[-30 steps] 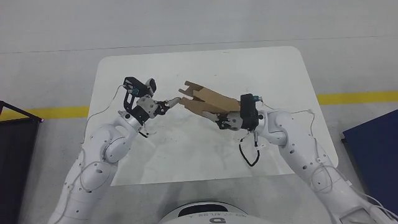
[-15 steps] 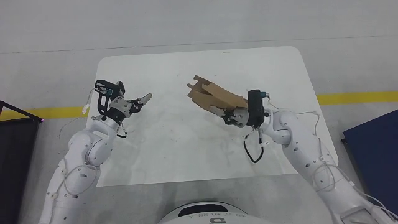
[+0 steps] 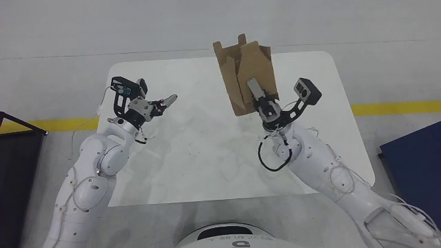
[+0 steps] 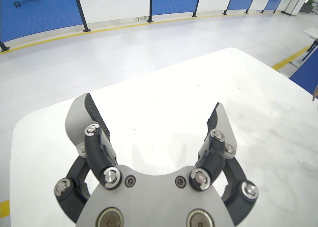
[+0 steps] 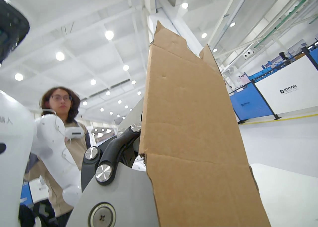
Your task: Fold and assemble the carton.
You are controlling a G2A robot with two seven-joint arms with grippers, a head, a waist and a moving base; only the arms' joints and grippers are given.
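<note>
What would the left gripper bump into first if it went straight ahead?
Likely nothing but the white table ahead of the left gripper; the carton is off to the side. Depth is unclear.

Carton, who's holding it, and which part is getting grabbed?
The right gripper is shut on the carton, clamping the panel at its lower end. The left gripper is open and holds nothing.

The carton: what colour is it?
The carton is plain brown cardboard; the right wrist view shows it best.
</note>
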